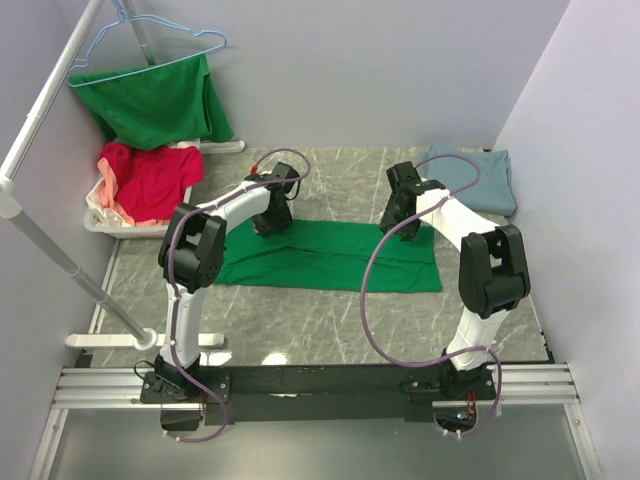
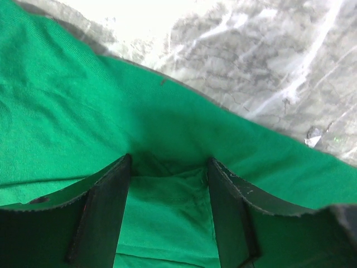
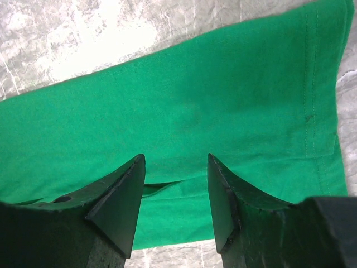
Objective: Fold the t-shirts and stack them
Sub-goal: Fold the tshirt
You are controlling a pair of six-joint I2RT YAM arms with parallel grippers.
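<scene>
A bright green t-shirt [image 1: 330, 255] lies folded into a long strip across the middle of the table. My left gripper [image 1: 272, 222] is down on its far left edge. In the left wrist view its fingers [image 2: 111, 206] press into the green cloth [image 2: 83, 111], and the gripper [image 2: 169, 167] stands open with a rumpled fold between the jaws. My right gripper [image 1: 400, 222] is at the strip's far right edge. It [image 3: 175, 162] is open just over the cloth [image 3: 195, 95], near a hem. A dusty blue-grey t-shirt [image 1: 480, 175] lies folded at the back right.
Another green tee [image 1: 155, 100] hangs on a blue hanger [image 1: 150, 40] at the back left. Red and pink tees [image 1: 150, 180] fill a white basket [image 1: 95, 222] below it. A white rack pole [image 1: 60, 250] slants along the left side. Grey walls close in at the back and right.
</scene>
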